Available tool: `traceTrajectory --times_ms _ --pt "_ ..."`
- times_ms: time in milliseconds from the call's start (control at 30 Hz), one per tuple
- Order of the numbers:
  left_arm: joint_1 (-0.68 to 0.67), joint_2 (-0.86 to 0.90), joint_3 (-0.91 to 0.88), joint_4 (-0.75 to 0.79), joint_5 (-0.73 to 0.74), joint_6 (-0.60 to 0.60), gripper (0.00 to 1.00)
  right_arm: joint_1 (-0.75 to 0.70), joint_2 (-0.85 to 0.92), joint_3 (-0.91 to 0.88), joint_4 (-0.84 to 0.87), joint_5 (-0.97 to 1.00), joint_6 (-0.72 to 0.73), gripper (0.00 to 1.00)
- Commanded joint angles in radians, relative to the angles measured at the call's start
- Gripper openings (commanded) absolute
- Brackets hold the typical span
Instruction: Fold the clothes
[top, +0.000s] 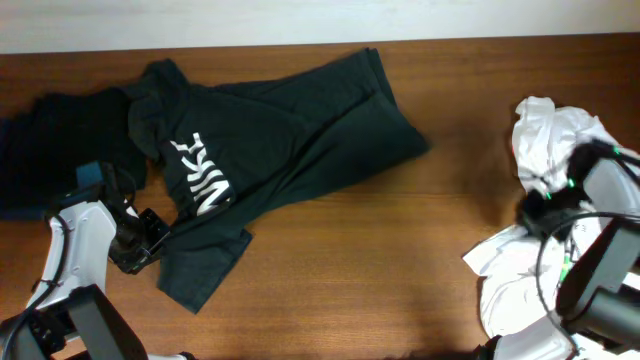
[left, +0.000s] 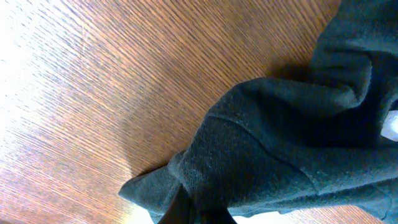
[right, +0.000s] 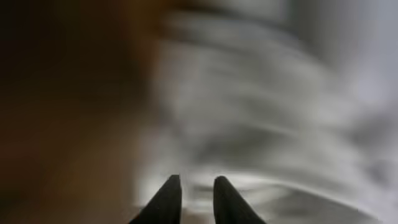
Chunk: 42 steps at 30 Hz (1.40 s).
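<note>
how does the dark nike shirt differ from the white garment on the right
The dark Nike shirt is blackish green with white lettering, while the white garment shows no print. The dark Nike shirt lies spread fairly flat across the table's left and middle, whereas the white garment is bunched up at the right edge. Both are unfolded and lie on the wooden table.

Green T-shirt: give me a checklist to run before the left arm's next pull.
1. Green T-shirt lying flat: not ok, crumpled.
2. Left gripper at the shirt's edge: ok.
3. Its hold on the cloth: cannot tell, fingers mostly hidden in the left wrist view.
4. Room on the table right of the shirt: ok.
5. Right gripper free of the white garment: cannot tell, view blurred.
</note>
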Motion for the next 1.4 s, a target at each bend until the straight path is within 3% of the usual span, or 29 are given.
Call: traceTrajectory --times_ms 0,33,100,133,233,500,567,733,833,900,967,1000,1033,1133,1167,1233,1367 --pt "0.005 -0.013 -0.001 -0.034 -0.005 0.021 0.0 0.238 -0.051 0.149 0.054 -0.294 -0.177 0.41" --pt "0.006 -0.013 -0.001 -0.066 -0.033 0.02 0.0 0.308 -0.051 0.16 0.109 -0.294 -0.177 0.5" --pt "0.008 -0.013 -0.001 -0.111 -0.154 -0.007 0.0 0.443 -0.046 0.159 0.248 -0.281 -0.167 0.56" --pt "0.018 -0.014 -0.001 -0.145 -0.221 -0.08 0.0 0.532 -0.039 0.159 0.362 -0.166 -0.05 0.6" --pt "0.047 -0.028 -0.001 -0.128 -0.229 -0.121 0.0 0.662 0.006 0.159 0.595 -0.111 0.008 0.71" --pt "0.047 -0.029 -0.001 -0.071 -0.199 -0.119 0.0 0.719 0.328 0.16 1.137 0.049 0.087 0.72" --pt "0.046 -0.029 -0.001 -0.064 -0.199 -0.119 0.0 0.719 0.363 0.16 1.217 0.049 0.087 0.67" --pt "0.047 -0.029 -0.001 -0.064 -0.199 -0.119 0.0 0.72 0.398 0.159 1.218 0.066 0.087 0.56" --pt "0.047 -0.029 -0.001 -0.064 -0.199 -0.119 0.0 0.723 0.398 0.16 1.218 0.06 0.087 0.41" --pt "0.047 -0.029 -0.001 -0.064 -0.199 -0.119 0.0 0.741 0.398 0.16 1.218 0.06 0.087 0.36" --pt "0.047 -0.029 -0.001 -0.063 -0.199 -0.119 0.0 0.75 0.398 0.16 1.217 0.061 0.087 0.1" --pt "0.047 -0.029 -0.001 -0.063 -0.199 -0.119 0.0 0.75 0.398 0.16 1.211 0.064 0.087 0.04" --pt "0.047 -0.029 -0.001 -0.063 -0.199 -0.119 0.0 0.749 0.396 0.16 1.196 0.063 0.087 0.04" --pt "0.047 -0.029 -0.001 -0.037 -0.16 -0.093 0.0 0.688 0.241 0.178 0.992 0.064 0.075 0.04" --pt "0.047 -0.029 0.004 0.003 -0.098 -0.041 0.0 0.65 0.1 0.19 0.827 0.065 0.056 0.04" --pt "0.047 -0.029 0.036 0.01 -0.058 -0.017 0.0 0.618 -0.031 0.191 0.676 0.068 0.056 0.04" --pt "0.047 -0.031 0.279 -0.089 0.178 0.142 0.0 0.586 -0.332 0.191 0.221 0.068 0.056 0.04"
